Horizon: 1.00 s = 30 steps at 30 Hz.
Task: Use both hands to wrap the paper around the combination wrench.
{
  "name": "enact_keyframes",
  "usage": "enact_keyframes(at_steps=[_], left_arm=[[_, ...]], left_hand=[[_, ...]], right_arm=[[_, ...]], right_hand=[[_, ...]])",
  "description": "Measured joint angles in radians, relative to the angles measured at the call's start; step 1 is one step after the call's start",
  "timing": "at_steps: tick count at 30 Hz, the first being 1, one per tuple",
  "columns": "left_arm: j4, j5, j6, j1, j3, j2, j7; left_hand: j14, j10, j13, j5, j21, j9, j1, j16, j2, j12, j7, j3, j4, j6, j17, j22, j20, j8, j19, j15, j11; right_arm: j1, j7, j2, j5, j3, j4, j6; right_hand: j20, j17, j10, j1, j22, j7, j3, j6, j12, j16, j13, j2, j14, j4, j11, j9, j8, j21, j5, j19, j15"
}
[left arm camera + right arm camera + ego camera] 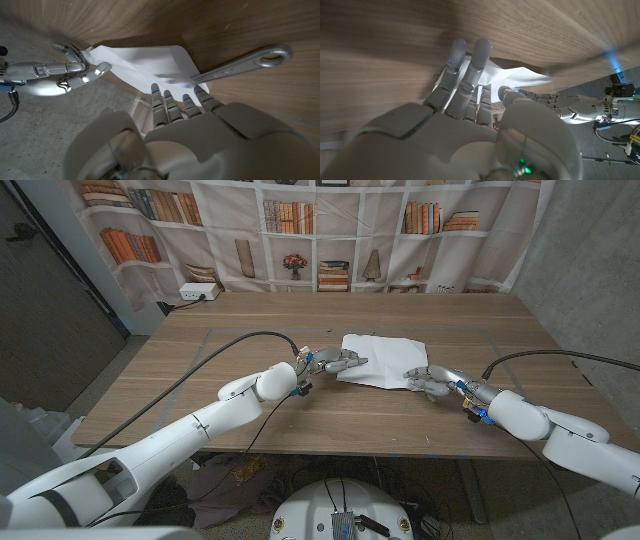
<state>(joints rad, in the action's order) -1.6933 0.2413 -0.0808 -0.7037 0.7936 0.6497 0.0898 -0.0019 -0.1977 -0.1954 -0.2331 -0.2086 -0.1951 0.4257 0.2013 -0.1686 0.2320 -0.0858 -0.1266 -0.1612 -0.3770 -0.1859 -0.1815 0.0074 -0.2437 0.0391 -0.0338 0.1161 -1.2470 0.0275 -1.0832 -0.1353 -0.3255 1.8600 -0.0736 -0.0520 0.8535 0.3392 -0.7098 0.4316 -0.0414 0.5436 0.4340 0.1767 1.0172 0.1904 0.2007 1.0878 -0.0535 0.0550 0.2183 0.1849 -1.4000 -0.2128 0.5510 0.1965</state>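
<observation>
On the counter (200,370) lies the paper (380,358), covering most of the wrench (240,67). Left hand (335,361) and right hand (430,379) each pinch an opposite edge of the paper.

Most of the combination wrench (240,65) under the paper (145,62), right hand's (430,381) grip perhaps unclear.

matt white paper (381,361), shiny metal wrench (243,65), wood-grain table (250,330)

White paper (381,359); silver wrench (240,67); brown wood-grain table (250,330); white arms, seemingly grey metallic fingers (162,102).
</observation>
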Motion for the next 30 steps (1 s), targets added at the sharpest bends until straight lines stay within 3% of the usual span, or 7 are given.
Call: enact_keyframes(at_steps=[10, 30], left_arm=[[0.000, -0.001, 0.000, 0.003, 0.001, -0.004, 0.003], [-0.008, -0.001, 0.000, -0.002, 0.004, -0.004, 0.001]], left_hand=[[0.000, 0.000, 0.000, 0.000, 0.000, 0.000, -0.004, -0.006, 0.004, 0.000, 0.000, 0.000, 0.000, 0.000, 0.000, 0.000, 0.000, 0.002, 0.000, 0.000, 0.000], [0.000, 0.000, 0.000, 0.000, 0.000, 0.000, -0.012, -0.006, 0.001, -0.008, -0.005, 0.000, 0.000, 0.005, 0.000, 0.000, 0.000, 0.004, 0.000, 0.000, 0.000]], right_arm=[[0.032, -0.005, -0.018, 0.009, -0.039, -0.015, 0.000], [0.028, 0.008, -0.047, 0.037, -0.055, -0.010, -0.017]], right_hand=[[0.000, -0.015, -0.010, 0.000, -0.008, -0.004, 0.000, 0.004, 0.005, -0.008, 0.000, 0.000, -0.020, 0.000, 0.000, 0.000, 0.007, 0.000, 0.000, -0.025, -0.013], [0.006, -0.015, -0.001, 0.011, -0.019, 0.000, 0.000, 0.018, 0.012, 0.004, 0.000, -0.002, -0.020, 0.000, -0.009, -0.005, 0.008, -0.005, 0.000, -0.030, -0.013]])
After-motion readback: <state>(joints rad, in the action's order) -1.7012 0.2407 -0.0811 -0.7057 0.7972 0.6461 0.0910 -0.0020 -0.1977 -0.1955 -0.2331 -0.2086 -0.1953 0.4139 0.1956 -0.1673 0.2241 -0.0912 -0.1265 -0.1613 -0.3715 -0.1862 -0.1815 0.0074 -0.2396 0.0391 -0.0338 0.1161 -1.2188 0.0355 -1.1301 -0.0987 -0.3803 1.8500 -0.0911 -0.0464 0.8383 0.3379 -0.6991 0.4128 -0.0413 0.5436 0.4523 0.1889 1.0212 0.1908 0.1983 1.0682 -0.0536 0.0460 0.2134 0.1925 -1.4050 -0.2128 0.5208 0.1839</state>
